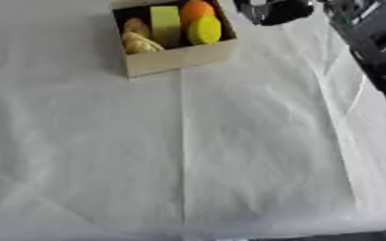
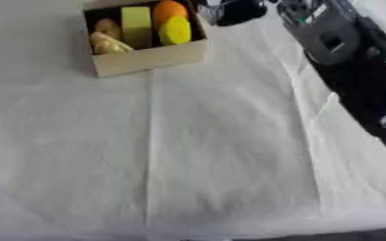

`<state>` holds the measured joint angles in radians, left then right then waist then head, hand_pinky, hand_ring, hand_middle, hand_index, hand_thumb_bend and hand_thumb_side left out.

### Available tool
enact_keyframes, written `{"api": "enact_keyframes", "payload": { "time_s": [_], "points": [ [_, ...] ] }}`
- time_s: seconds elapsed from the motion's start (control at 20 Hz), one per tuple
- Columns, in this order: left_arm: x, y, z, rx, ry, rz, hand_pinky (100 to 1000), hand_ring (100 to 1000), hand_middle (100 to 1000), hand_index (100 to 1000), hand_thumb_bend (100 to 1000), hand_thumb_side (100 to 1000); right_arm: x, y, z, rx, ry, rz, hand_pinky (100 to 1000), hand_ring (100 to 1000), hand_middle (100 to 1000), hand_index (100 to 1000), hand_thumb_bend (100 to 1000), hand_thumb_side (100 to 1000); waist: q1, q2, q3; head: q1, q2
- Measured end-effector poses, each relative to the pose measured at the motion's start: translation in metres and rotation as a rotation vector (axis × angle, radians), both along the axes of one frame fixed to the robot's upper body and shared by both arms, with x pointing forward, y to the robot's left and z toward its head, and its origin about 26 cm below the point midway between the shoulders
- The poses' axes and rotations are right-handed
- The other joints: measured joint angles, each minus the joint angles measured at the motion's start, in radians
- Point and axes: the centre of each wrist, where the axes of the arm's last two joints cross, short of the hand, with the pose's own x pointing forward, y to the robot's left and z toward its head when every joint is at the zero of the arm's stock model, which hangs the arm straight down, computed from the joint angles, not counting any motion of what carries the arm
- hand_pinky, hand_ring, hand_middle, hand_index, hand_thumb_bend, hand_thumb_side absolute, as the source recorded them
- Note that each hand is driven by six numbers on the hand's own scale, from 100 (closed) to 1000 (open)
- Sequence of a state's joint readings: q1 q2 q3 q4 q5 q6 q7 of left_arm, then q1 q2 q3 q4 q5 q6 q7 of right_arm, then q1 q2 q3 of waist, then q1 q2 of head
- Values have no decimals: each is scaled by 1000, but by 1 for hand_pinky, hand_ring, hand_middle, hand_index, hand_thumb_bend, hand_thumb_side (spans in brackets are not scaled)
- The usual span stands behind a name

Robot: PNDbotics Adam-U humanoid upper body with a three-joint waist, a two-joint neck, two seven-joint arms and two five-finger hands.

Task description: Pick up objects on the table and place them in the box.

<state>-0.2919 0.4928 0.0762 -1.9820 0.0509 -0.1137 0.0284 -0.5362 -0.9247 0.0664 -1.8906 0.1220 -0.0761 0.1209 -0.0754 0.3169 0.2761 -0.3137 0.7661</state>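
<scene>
A small cardboard box point(image 1: 180, 59) stands at the far middle of the white-covered table. Inside it lie an orange fruit point(image 1: 196, 9), a yellow round thing point(image 1: 205, 29), a pale green block point(image 1: 165, 23) and brownish-yellow items point(image 1: 139, 41). My right arm point(image 2: 344, 52) comes in from the right edge. Its hand point(image 1: 275, 10) hovers at the top edge, just right of the box, too cut off to read its fingers. My left hand shows in no view.
The white cloth point(image 1: 188, 155) covers the table and has a crease running down the middle. The table's near edge point(image 1: 311, 235) shows at the bottom.
</scene>
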Motion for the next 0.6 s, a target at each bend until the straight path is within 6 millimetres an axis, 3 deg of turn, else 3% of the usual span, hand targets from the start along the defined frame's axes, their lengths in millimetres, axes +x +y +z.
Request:
{"api": "enact_keyframes", "payload": {
  "time_s": [0.2,0.6],
  "points": [
    [-1,3,-3,-5,1,25,811,721,580,836,100,575,-21,-11,2,147,-36,69,927,834,815,912,100,590,15,-12,-26,36,0],
    [-5,11,-8,-37,-17,77,811,721,585,840,100,579,-36,-48,-40,381,33,178,970,837,832,923,100,627,23,-24,-56,89,0]
  ]
}}
